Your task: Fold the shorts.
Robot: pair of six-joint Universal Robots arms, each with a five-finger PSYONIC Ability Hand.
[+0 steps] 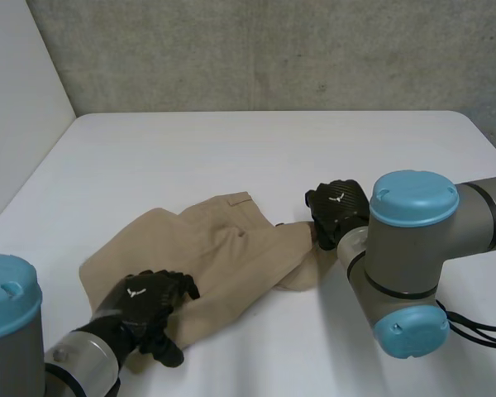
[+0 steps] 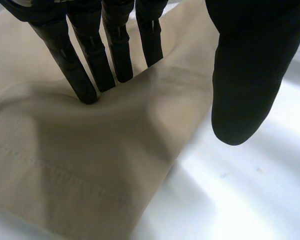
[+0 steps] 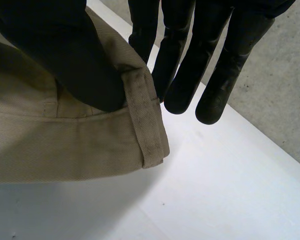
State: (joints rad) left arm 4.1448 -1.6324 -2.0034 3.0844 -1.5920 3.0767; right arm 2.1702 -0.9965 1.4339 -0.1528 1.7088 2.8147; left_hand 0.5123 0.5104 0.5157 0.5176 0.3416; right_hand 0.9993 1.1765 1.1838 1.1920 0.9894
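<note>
The beige shorts (image 1: 215, 248) lie crumpled and partly folded on the white table (image 1: 256, 149). My left hand (image 1: 149, 302) rests on their near left part. In the left wrist view its straight fingers (image 2: 85, 65) press down on the cloth (image 2: 90, 160) near an edge, while the thumb stands apart above the bare table. My right hand (image 1: 337, 211) is at the right end of the shorts. There, in the right wrist view, the thumb (image 3: 65, 60) pinches a hemmed corner of the shorts (image 3: 145, 130) against the fingers (image 3: 220, 65), lifted a little off the table.
A grey wall (image 1: 273, 50) runs behind the table's far edge, and a white wall (image 1: 16, 107) stands at the left. Bare white table lies beyond the shorts and to their right.
</note>
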